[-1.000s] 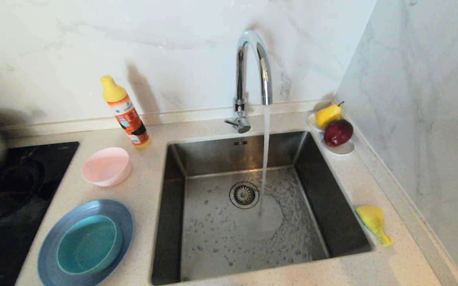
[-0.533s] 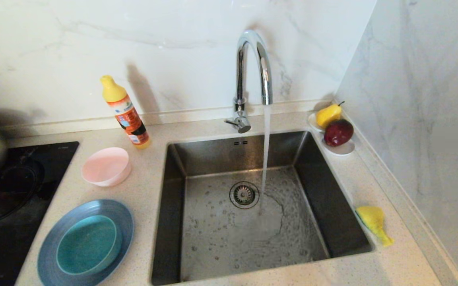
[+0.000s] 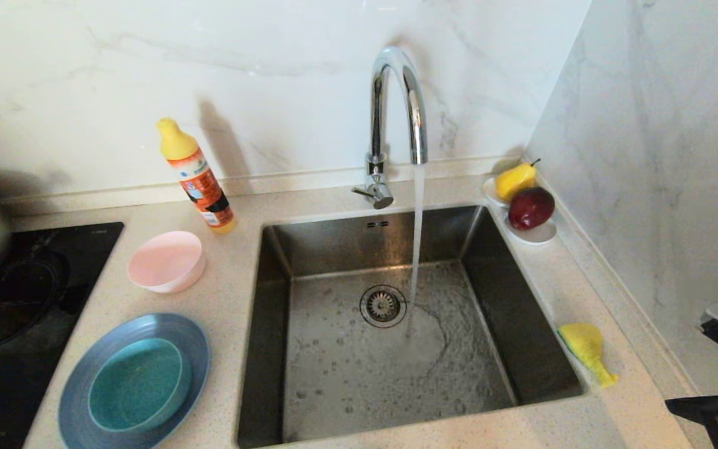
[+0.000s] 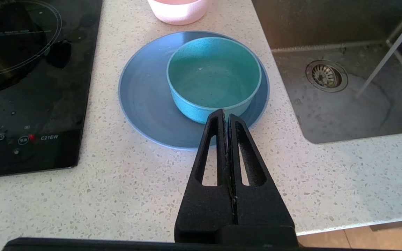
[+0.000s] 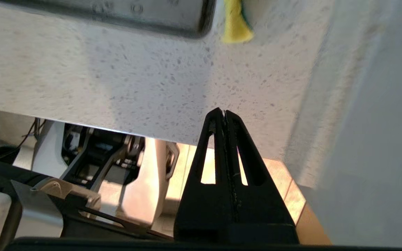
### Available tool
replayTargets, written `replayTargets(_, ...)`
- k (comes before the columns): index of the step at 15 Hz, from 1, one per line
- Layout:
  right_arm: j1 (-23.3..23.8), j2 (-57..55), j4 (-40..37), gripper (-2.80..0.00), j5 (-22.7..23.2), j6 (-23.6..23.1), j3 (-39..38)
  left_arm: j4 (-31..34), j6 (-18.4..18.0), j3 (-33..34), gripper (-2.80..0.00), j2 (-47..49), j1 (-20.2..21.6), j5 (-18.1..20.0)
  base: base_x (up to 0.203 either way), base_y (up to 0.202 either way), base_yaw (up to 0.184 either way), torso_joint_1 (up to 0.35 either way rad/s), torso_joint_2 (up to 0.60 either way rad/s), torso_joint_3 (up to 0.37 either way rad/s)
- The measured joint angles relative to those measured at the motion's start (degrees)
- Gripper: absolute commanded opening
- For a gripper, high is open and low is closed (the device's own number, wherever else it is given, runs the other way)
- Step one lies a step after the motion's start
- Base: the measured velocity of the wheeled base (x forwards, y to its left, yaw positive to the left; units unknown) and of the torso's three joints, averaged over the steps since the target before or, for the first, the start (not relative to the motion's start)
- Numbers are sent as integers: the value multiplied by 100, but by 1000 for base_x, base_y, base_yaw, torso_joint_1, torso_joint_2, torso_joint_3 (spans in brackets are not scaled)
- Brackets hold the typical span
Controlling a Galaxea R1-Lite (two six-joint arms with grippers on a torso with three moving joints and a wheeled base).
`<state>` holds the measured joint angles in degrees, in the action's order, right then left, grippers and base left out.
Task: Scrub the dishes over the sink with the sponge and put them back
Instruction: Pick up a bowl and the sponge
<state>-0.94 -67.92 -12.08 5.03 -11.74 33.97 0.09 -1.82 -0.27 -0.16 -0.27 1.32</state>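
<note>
Dishes sit left of the sink (image 3: 390, 349) on the worktop (image 3: 234, 299): teal bowl (image 3: 138, 385) inside the grey-blue plate (image 3: 78, 386), pink bowl (image 3: 166, 260) behind. Sponge (image 3: 585, 349) lies on the sink's right rim. Right claw (image 5: 224, 112) hovers over the worktop's front edge, shut and empty; left claw (image 4: 226, 112) shut, empty, above the plate's near rim

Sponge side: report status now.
Right gripper shut, empty, short of the sponge. Left gripper shut, parked by the teal bowl. Sponge beside the sink, untouched. Nothing in the way.
</note>
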Motion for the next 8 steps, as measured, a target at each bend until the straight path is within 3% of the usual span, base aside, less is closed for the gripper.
replayTargets(3, -7, -360, 423, -280, -94, 25, -277, -2, 1, 0, -280, 0, 0, 2, 0, 0, 0, 0, 0, 0)
replayTargets(4, -7, -443, 476, -116, -102, 30, -327, 1, 1, 0, -280, 2, 0, 2, 0, 0, 0, 0, 0, 0)
replayTargets(5, -5, -515, 489, 0, -105, 34, -352, 1, 1, 0, -280, 2, 0, 0, 0, 0, 0, 0, 0, 0)
replayTargets(8, -7, -729, 504, 0, -99, 55, -421, 1, 1, 5, -280, 2, 0, 0, 0, 0, 0, 0, 0, 0)
